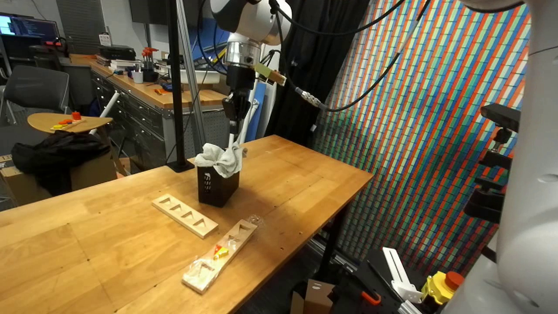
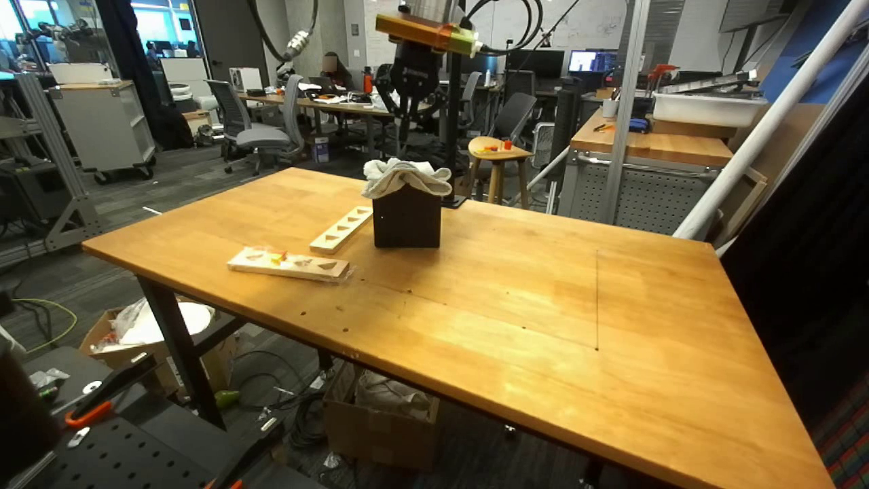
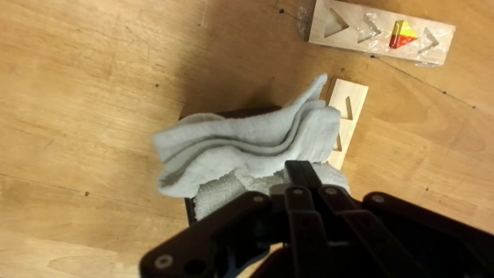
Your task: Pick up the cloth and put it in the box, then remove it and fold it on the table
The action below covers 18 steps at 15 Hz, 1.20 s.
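The wooden table [image 2: 475,299] (dark-flecked in places) stands near a workbench [image 2: 672,146].

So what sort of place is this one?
Likely a robotics lab: there's a robot arm, a red-and-yellow button resembling an emergency stop, and a workbench with things piled on it.

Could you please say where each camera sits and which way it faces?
An exterior view: raised near the arm, facing across the table to the workbench; arm and end effector show.
An exterior view: raised beyond a table edge, facing office chairs; wrist and end effector show.
Wrist view: on the wrist, facing down at the cloth; shut end effector shows.
Both exterior views share table, box and cloth.
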Each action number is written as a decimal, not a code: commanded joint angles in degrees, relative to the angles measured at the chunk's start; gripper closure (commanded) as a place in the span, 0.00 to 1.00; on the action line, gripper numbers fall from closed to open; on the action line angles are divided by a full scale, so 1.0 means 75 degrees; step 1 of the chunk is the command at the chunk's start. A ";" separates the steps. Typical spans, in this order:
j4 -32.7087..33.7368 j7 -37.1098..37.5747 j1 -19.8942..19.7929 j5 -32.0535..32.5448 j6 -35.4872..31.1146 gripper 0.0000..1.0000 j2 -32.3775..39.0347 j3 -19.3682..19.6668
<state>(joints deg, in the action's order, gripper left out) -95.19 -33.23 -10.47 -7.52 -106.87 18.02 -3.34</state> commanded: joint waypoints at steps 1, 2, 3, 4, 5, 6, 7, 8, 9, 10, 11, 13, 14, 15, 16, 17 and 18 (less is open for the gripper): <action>-0.1492 0.0294 0.0225 -0.0056 -0.0604 0.97 -0.1035 0.0154; -0.1785 0.0322 0.0242 -0.0040 -0.0685 0.97 -0.1202 0.0175; -0.2018 0.0362 0.0260 -0.0045 -0.0752 0.97 -0.1340 0.0189; -0.2286 0.0372 0.0270 -0.0069 -0.0882 0.97 -0.1484 0.0206; -0.2482 0.0380 0.0284 -0.0082 -0.0949 0.97 -0.1593 0.0220; -0.2627 0.0374 0.0298 -0.0085 -0.1032 0.97 -0.1641 0.0234; -0.2764 0.0373 0.0312 -0.0078 -0.1103 0.97 -0.1696 0.0250; -0.2825 0.0349 0.0330 -0.0061 -0.1121 0.97 -0.1695 0.0262; -0.2871 0.0329 0.0345 -0.0046 -0.1152 0.97 -0.1687 0.0273; -0.2846 0.0304 0.0356 -0.0020 -0.1140 0.97 -0.1621 0.0280; -0.2828 0.0274 0.0362 -0.0013 -0.1161 0.97 -0.1564 0.0284; -0.2681 0.0195 0.0372 -0.0007 -0.1120 0.97 -0.1378 0.0291; -0.2582 0.0148 0.0375 -0.0015 -0.1098 0.97 -0.1273 0.0289; -0.2522 0.0107 0.0378 -0.0018 -0.1088 0.97 -0.1197 0.0285; -0.2418 0.0045 0.0376 -0.0013 -0.1060 0.97 -0.1079 0.0280; -0.2346 -0.0001 0.0371 -0.0006 -0.1043 0.97 -0.0993 0.0278; -0.2201 -0.0075 0.0356 -0.0001 -0.1003 0.97 -0.0850 0.0277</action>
<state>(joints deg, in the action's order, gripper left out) -114.73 -31.85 -8.94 -7.51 -114.25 9.16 -2.52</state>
